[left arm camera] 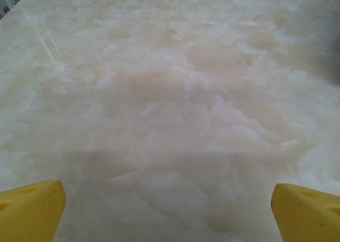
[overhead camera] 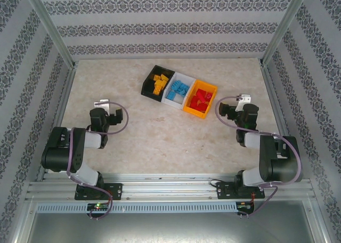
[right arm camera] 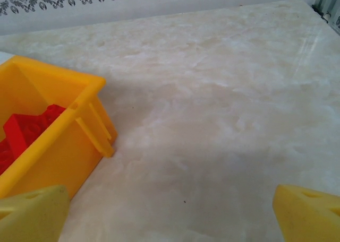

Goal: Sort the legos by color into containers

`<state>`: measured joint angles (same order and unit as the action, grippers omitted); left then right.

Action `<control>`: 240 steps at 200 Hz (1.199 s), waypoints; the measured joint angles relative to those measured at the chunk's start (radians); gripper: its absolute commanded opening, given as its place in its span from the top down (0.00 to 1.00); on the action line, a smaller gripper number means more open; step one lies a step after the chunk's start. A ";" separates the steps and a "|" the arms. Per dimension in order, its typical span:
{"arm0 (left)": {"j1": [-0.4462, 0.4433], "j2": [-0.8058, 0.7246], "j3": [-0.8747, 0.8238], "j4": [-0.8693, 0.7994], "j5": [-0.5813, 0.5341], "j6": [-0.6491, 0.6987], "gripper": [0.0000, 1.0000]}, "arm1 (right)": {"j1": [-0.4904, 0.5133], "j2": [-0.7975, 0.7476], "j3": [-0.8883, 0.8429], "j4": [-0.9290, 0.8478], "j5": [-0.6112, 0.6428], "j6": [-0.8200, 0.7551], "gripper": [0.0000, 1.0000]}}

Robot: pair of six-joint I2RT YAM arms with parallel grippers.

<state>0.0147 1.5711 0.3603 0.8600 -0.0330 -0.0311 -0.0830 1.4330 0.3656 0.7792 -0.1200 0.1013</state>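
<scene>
The legos (overhead camera: 180,88) are all lying inside the containers (overhead camera: 184,75), which are standing in a slanted row in the upper middle of the top view, each one touching its neighbour. The orange-yellow legos (overhead camera: 158,83) are sitting in the black bin (overhead camera: 146,82) at the left end of the row. The blue legos (overhead camera: 181,87) are resting in the white bin (overhead camera: 173,100) in the middle, and the red legos (overhead camera: 201,98) are lying in the orange bin (overhead camera: 195,112) at the right end. In the right wrist view the orange bin is showing at the left of the frame, with red bricks piled inside it.

The left end effector (left arm camera: 169,207) is facing across the pale marbled tabletop (overhead camera: 160,136). Its two yellow fingers (left arm camera: 29,210) are sitting spread wide in the lower corners of the left wrist frame, released and grasping nothing. The right end effector (right arm camera: 170,215) is likewise standing released, its fingers apart in the lower corners of its frame, near the orange bin but not touching it. In the top view both arms are sitting folded, one at the lower left and one at the lower right.
</scene>
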 measured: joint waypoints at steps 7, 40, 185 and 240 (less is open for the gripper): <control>0.000 0.001 -0.013 0.026 -0.001 -0.002 0.00 | 0.000 -0.004 -0.026 0.030 0.003 0.000 0.02; 0.000 0.003 -0.035 0.098 -0.007 -0.003 0.00 | 0.003 -0.005 -0.109 0.136 0.045 0.000 0.02; 0.000 0.003 -0.013 0.115 -0.023 -0.003 0.00 | 0.061 0.077 0.010 0.113 0.082 -0.048 0.02; 0.000 0.003 -0.013 0.116 -0.023 -0.003 0.00 | 0.073 0.077 0.010 0.109 0.098 -0.055 0.02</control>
<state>0.0143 1.5738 0.3473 0.9756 -0.0563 -0.0338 -0.0101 1.5105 0.3759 0.8886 -0.0219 0.0460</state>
